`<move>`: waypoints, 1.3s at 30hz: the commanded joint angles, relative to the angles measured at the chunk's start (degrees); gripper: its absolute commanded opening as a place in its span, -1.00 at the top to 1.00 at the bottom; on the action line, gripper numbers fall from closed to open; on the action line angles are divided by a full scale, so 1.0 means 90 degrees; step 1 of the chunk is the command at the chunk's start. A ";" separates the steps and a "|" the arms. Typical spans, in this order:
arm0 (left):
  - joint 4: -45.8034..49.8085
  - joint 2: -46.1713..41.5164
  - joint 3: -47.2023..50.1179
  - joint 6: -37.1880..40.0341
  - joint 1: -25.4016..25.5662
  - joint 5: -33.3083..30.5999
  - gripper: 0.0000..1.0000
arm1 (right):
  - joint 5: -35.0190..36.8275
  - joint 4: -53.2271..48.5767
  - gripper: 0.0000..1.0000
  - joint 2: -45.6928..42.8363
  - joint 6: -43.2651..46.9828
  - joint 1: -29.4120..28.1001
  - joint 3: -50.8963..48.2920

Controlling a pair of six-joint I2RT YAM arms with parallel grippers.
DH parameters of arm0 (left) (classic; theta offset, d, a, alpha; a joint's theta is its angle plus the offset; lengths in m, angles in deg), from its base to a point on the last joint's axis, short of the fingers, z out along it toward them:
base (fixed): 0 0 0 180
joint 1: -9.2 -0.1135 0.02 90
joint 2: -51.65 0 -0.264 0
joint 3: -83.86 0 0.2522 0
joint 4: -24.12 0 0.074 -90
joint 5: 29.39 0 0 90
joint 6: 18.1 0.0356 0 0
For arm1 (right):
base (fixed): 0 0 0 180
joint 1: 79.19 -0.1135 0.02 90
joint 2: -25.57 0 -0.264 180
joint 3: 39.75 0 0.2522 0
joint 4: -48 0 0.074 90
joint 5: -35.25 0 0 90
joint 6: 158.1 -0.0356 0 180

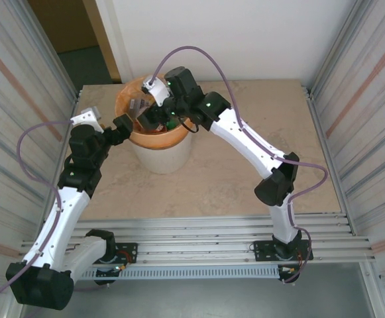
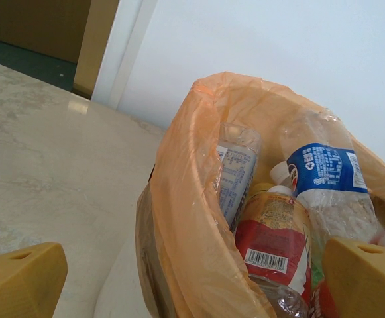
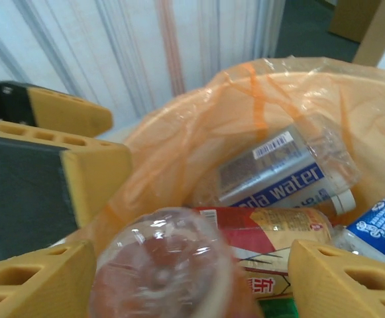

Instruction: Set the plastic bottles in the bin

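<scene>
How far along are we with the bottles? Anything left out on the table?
Done: several bottles lie in the bin. In hand: a red-label bottle sits between the open jaws of the right gripper over the bin, loose on one side, apparently being gripped. The left gripper is open at the rim. Left: the table looks bare from above, so probably nothing, though the arms hide some of it.

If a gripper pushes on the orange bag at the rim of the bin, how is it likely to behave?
The orange bag looks thin and wrinkled, so it would probably fold rather than resist. It is translucent film, so likely very light and somewhat slippery. Draped loosely over the rim of the bin, it might slide inward if dragged.
</scene>
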 commanded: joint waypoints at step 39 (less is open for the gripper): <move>0.1613 0.1113 -0.1512 0.1353 0.0274 0.0471 -0.98 | 0.0724 -0.0099 -0.27 -0.0165 -0.0716 0.0479 -0.0259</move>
